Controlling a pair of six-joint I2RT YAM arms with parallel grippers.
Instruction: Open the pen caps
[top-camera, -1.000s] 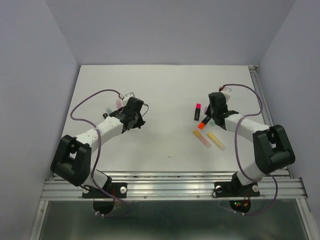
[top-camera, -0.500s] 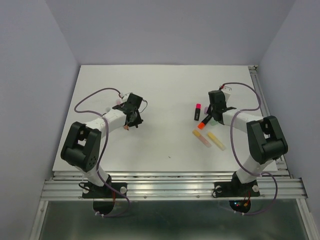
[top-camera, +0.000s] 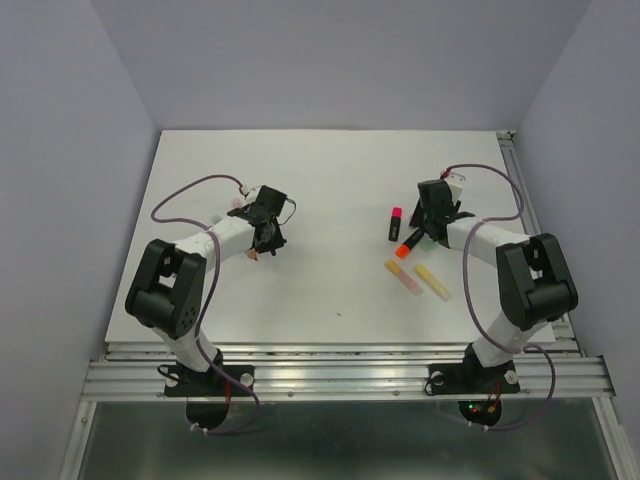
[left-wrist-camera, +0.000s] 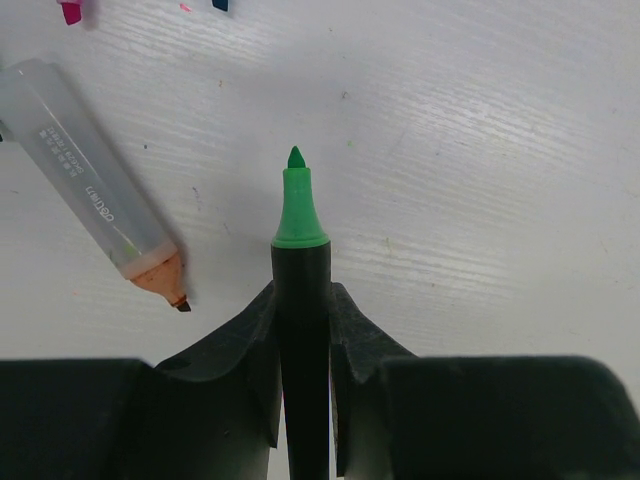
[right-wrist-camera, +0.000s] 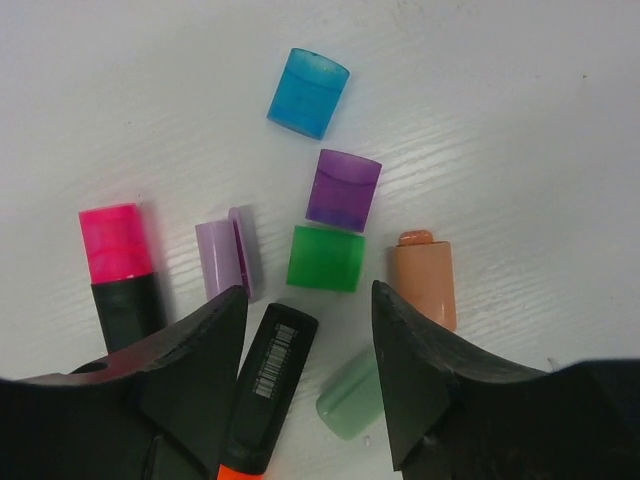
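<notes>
The pen caps are stubby little plastic tubes, loose on the white table (right-wrist-camera: 520, 80). Using the green cap (right-wrist-camera: 326, 259) as the marker: the purple cap (right-wrist-camera: 343, 189) is just beyond it and the blue cap (right-wrist-camera: 308, 93) is further out past that. The lilac cap (right-wrist-camera: 230, 253) is just left, the peach cap (right-wrist-camera: 424, 279) just right, and the mint cap (right-wrist-camera: 353, 397) is on the near side. The right gripper (right-wrist-camera: 310, 298) hangs there with its jaws parted, gripping nothing (the mint one just lies in the gap). The left gripper (left-wrist-camera: 303, 295), well away from the green cap, is clamped tight on a black pen (left-wrist-camera: 301, 265) with a bare green tip.
</notes>
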